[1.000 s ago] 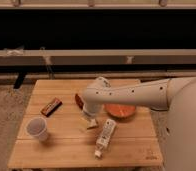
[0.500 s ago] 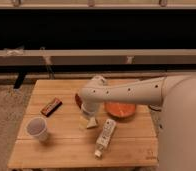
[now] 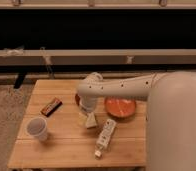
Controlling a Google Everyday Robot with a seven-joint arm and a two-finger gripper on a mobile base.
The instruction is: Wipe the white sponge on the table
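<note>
While the end effector point(image 3: 86, 113) hangs over the table point(image 3: 61, 146), white sponge point(image 3: 92, 121) below, cream, blocky, tilted, grip unclear.

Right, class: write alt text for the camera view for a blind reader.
A white robot arm reaches over a small wooden table, its gripper down at the white sponge near the middle. Around it are a white cup, a brown snack bar, an orange plate and a white tube.

The gripper point(image 3: 85, 114) is standing right at the white sponge point(image 3: 93, 121) on the table point(image 3: 66, 150); a cup point(image 3: 37, 128) is sitting left, a tube point(image 3: 106, 136) is lying right.
</note>
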